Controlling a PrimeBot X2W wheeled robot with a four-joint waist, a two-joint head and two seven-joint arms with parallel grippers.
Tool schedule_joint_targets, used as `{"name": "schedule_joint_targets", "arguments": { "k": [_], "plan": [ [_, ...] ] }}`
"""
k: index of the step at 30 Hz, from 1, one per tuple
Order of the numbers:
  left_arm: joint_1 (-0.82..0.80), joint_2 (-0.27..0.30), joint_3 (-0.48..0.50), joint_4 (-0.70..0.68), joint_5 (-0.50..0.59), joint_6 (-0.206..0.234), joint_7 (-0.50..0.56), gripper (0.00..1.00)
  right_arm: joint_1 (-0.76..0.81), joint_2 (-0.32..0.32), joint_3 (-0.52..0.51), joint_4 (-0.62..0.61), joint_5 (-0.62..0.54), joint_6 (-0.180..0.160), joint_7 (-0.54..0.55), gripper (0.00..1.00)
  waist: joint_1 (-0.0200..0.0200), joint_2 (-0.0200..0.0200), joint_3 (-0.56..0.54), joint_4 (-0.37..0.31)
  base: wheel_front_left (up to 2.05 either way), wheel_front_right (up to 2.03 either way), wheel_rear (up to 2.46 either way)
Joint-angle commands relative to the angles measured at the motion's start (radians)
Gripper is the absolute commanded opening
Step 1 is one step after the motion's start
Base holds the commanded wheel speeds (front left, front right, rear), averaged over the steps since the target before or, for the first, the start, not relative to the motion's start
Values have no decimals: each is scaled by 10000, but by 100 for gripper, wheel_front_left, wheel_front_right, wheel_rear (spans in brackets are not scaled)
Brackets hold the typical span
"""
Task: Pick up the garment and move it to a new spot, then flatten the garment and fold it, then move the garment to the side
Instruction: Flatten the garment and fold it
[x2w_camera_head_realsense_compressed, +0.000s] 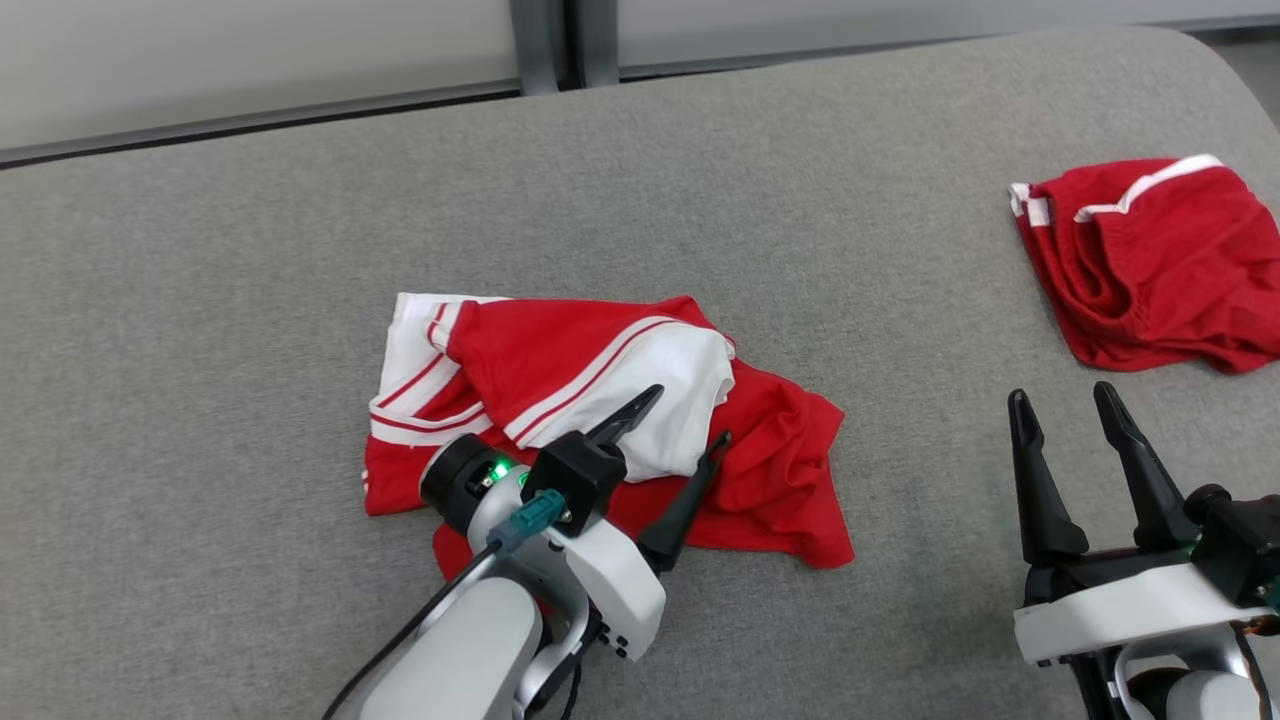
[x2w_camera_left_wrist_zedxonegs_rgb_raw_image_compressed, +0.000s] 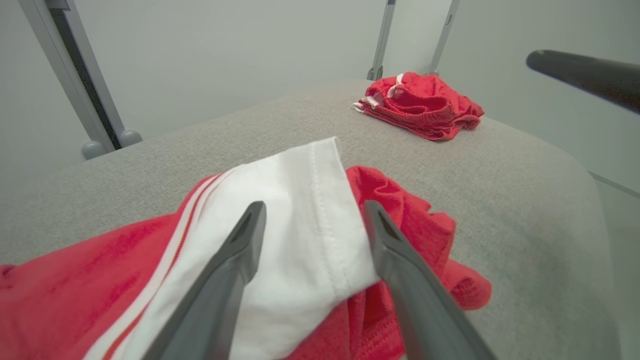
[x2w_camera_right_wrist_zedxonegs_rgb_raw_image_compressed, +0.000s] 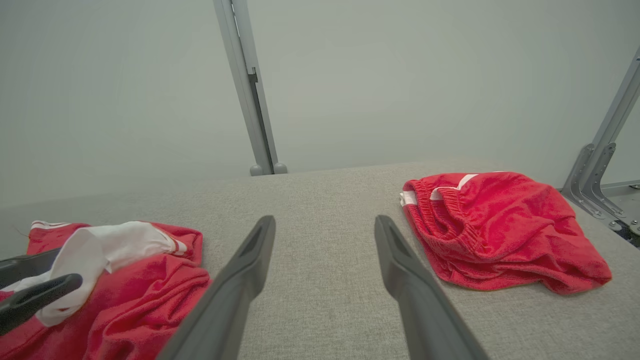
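The garment (x2w_camera_head_realsense_compressed: 560, 370), a crumpled red top with white sleeves and stripes, lies in the middle of the grey padded surface (x2w_camera_head_realsense_compressed: 250, 300). My left gripper (x2w_camera_head_realsense_compressed: 688, 415) stands open over its right half. In the left wrist view the white sleeve (x2w_camera_left_wrist_zedxonegs_rgb_raw_image_compressed: 305, 225) lies between the spread fingers of that gripper (x2w_camera_left_wrist_zedxonegs_rgb_raw_image_compressed: 315, 210), which are not closed on it. My right gripper (x2w_camera_head_realsense_compressed: 1060, 395) is open at the lower right, off the garment and above bare padding. Its own view shows the gripper (x2w_camera_right_wrist_zedxonegs_rgb_raw_image_compressed: 325, 222) with nothing between the fingers and the garment (x2w_camera_right_wrist_zedxonegs_rgb_raw_image_compressed: 145, 285) at the lower left.
A second garment, red shorts with white trim (x2w_camera_head_realsense_compressed: 1150, 260), lies bunched at the right edge of the surface, just beyond my right gripper. It is also seen in the wrist views (x2w_camera_left_wrist_zedxonegs_rgb_raw_image_compressed: 420, 102) (x2w_camera_right_wrist_zedxonegs_rgb_raw_image_compressed: 500, 225). A pale wall with metal posts (x2w_camera_right_wrist_zedxonegs_rgb_raw_image_compressed: 250, 100) backs the surface.
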Motion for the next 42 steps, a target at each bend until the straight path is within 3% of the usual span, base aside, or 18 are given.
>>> {"name": "schedule_joint_targets", "arguments": {
  "k": [1,2,3,4,12,23,26,27,28,29,35,42],
  "plan": [
    [-229,57,33,191,15,36,21,100,-136,14,-56,32,36,0,-101,100,0,0,206,-198,0,0,0],
    [-338,49,37,374,48,88,42,77,-149,31,-72,70,37,0,-142,100,0,0,246,-215,0,0,0],
    [-435,44,73,524,50,142,20,4,-168,49,-79,105,45,0,-175,100,0,0,276,-220,0,0,0],
    [-533,38,150,589,32,215,-102,0,-170,55,-93,143,49,0,-213,100,0,0,293,-213,0,0,0],
    [-488,476,973,-266,-193,795,-926,0,-308,115,-262,238,49,0,-306,100,0,0,360,336,0,0,0],
    [1312,2158,2989,-2066,-806,2230,-755,0,-531,135,-410,301,92,0,-148,100,0,0,507,1063,0,0,0],
    [1784,2267,3199,-1962,-1155,2254,-635,0,-580,139,-407,318,130,0,-171,100,0,0,588,1135,0,0,0],
    [1900,2214,3242,-1901,-1305,2189,-628,25,-607,140,-400,328,136,0,-182,100,0,0,612,1153,0,0,0],
    [1944,2176,3246,-1825,-1379,2138,-678,78,-640,141,-397,326,132,0,-190,100,0,0,645,1177,0,0,0],
    [1982,2136,3238,-1757,-1485,2076,-750,100,-674,142,-381,325,122,0,-201,100,0,0,665,1191,0,0,0],
    [2182,1651,3543,-1593,-2010,1846,-1385,100,-739,68,-305,182,37,0,-226,100,0,0,593,1219,0,0,0],
    [2433,1404,4127,-2331,-1752,1941,-1677,100,-502,-59,-378,-23,-80,-2,-81,100,0,0,103,1304,0,0,0]
  ]
}}
